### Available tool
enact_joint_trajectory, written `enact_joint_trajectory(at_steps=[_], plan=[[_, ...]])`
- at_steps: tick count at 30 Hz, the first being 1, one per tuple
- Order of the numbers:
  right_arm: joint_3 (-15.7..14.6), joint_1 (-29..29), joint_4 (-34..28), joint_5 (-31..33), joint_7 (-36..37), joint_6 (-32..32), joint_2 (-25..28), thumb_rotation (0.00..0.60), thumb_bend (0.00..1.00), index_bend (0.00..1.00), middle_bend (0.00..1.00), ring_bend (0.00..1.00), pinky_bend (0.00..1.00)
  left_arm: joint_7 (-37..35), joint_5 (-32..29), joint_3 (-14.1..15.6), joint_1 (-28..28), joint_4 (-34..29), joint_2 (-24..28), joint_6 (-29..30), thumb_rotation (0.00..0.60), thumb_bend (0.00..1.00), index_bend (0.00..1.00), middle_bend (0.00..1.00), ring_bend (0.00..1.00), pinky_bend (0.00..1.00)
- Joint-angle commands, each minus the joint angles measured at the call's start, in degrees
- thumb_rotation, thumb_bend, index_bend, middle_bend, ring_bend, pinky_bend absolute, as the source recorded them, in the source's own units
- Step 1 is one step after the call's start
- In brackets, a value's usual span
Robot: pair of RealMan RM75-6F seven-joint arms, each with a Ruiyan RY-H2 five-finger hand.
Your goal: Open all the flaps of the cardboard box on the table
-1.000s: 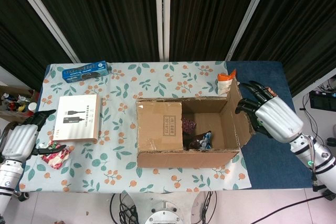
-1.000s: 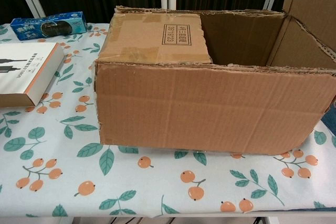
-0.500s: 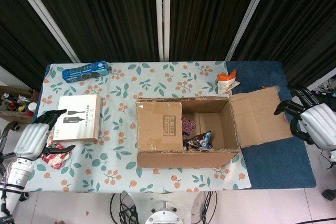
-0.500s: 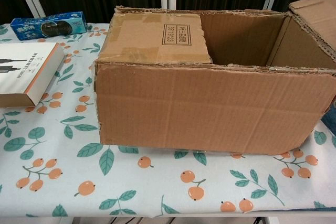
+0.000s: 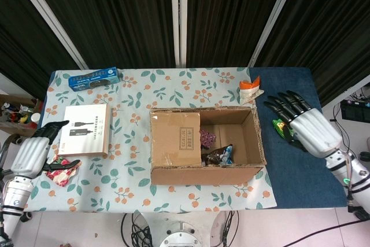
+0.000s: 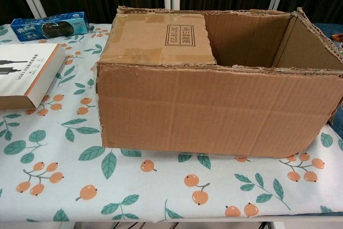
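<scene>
The right-side flap, spread flat half a second ago, has dropped from sight beside the cardboard box point(image 5: 205, 150), leaving the left flap point(image 5: 176, 139) folded in, while the right hand point(image 5: 306, 128) hovers empty with fingers spread and the left hand point(image 5: 33, 153), also empty and spread, waits at the worktop point(image 5: 133, 96) edge.

Your head view looks almost straight down from high above, far enough back to take in the whole floral-clothed bench point(image 5: 133, 99), the dark curtains behind it and both hands at its edges. Your chest view sits low at the bench's front edge, facing forward, close against the brown cardboard box point(image 6: 214, 111). Both views share that box, the white book-shaped carton point(image 6: 24, 73) and the blue packet point(image 6: 49, 25).
</scene>
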Motion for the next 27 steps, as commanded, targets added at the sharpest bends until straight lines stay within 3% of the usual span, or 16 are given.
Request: enact_joint_trajectory(at_steps=[1, 4, 9, 16, 20, 27], plan=[[3.0, 7.5, -2.6, 8.6, -18.5, -12.7, -9.1, 0.6, 0.54, 0.0, 0.0, 0.0, 0.0, -1.7, 0.4, 0.4, 0.8, 1.0, 0.5, 0.6, 0.425, 0.0, 0.11, 0.14, 0.1, 0.19], [4.0, 10.4, -1.3, 13.5, -26.7, -16.1, -14.9, 0.6, 0.38, 0.0, 0.0, 0.0, 0.0, -3.1, 0.6, 0.5, 1.2, 1.9, 0.8, 1.0, 0.427, 0.0, 0.11, 0.14, 0.1, 0.19], [4.5, 13.9, 3.4, 15.9, -34.5, -16.8, -24.8, 0.6, 0.01, 0.0, 0.0, 0.0, 0.0, -5.9, 1.0, 0.2, 1.9, 3.7, 0.7, 2.4, 0.427, 0.0, 0.11, 0.14, 0.1, 0.19], [4.9, 16.3, 13.5, 12.9, -32.4, -13.8, -36.6, 0.6, 0.0, 0.0, 0.0, 0.0, 0.0, -7.0, 1.1, 0.0, 2.4, 4.8, 1.0, 3.2, 0.427, 0.0, 0.11, 0.14, 0.1, 0.19], [5.1, 16.4, 19.3, 9.4, -28.2, -8.9, -42.5, 0.6, 0.0, 0.0, 0.0, 0.0, 0.0, -7.3, 1.1, 0.0, 2.8, 5.0, 1.3, 3.7, 0.426, 0.0, 0.11, 0.14, 0.1, 0.19], [5.9, 16.9, 26.1, 5.5, -21.0, -2.5, -48.9, 0.6, 0.0, 0.0, 0.0, 0.0, 0.0, -7.9, 1.2, 0.2, 3.2, 5.2, 1.6, 3.7, 0.427, 0.0, 0.11, 0.14, 0.1, 0.19]])
